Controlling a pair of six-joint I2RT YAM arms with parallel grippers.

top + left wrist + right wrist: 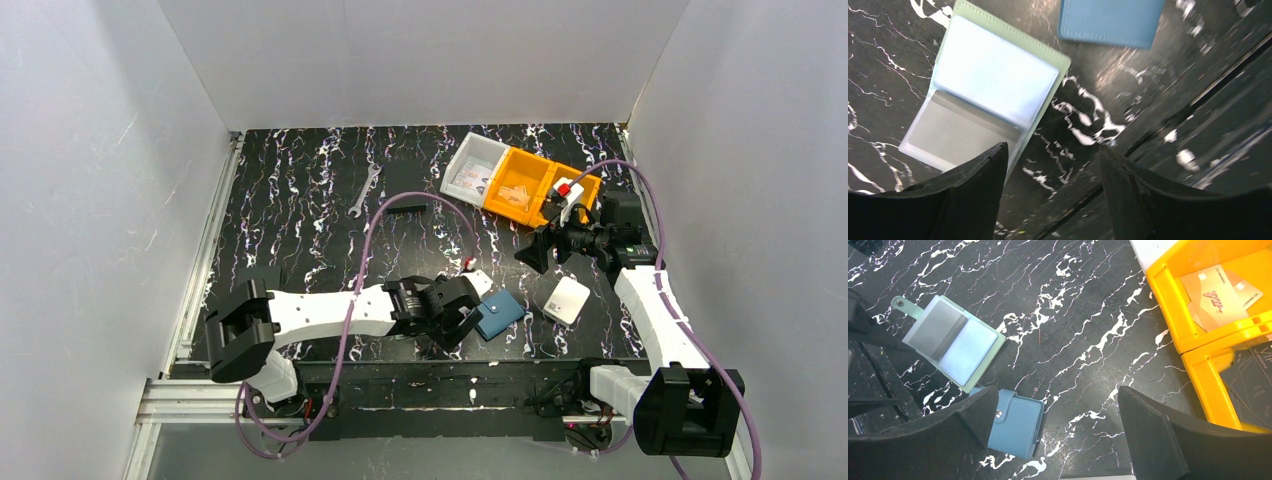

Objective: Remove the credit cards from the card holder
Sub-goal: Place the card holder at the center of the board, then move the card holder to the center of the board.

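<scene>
A pale green card holder [979, 374] with clear pockets lies open on the black marbled table. Two credit cards show through its pockets, one grey [930, 330] and one pale blue [970, 352]. In the left wrist view the same holder [1060, 62] fills the upper left. My left gripper [1053, 148] hangs open just over its near right edge, with nothing between the fingers. A second, blue card holder [1018, 422] lies snapped shut beside it [500, 313]. My right gripper [1058, 390] is open above the bare table, right of the blue holder [1110, 20].
A yellow bin [1168, 300] at the back right holds loose cards, with a white bin [475, 170] next to it. A white rounded box [567, 298] lies right of the blue holder. A wrench [367, 190] and a flat black rectangle [408, 205] lie further back.
</scene>
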